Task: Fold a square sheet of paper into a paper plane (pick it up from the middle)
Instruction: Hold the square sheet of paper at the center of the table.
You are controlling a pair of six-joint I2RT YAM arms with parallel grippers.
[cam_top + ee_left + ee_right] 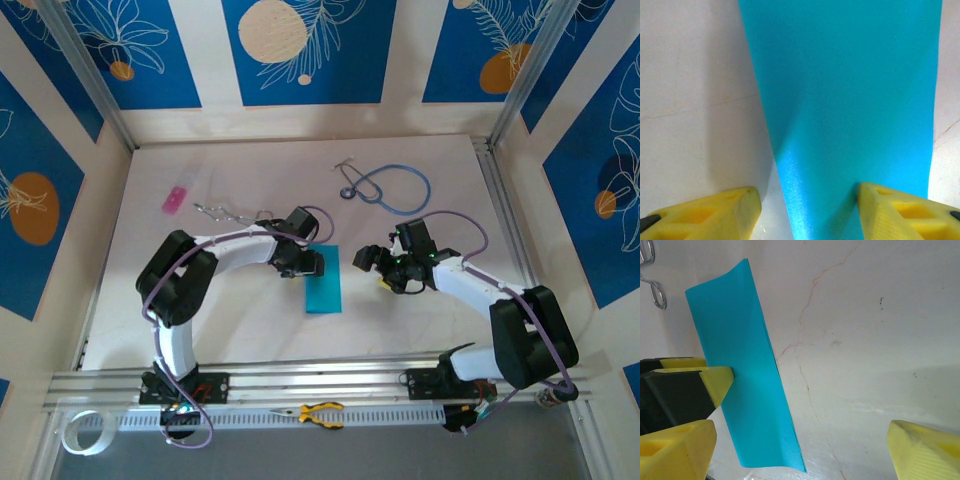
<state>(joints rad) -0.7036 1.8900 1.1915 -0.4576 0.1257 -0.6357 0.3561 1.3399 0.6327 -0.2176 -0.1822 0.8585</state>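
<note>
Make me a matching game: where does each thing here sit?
Things:
1. blue paper
2. stethoscope
3. pink rectangle
4. yellow-handled pliers

Places:
A. far left part of the table
B. on the front rail, off the table
C. middle of the table
D. far right part of the table

Pairs: 1-C, 2-D, 3-A, 4-B

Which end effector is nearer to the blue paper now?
Left. The left end effector sits over the left edge of the blue paper; the right end effector hovers apart, off its right side.
</note>
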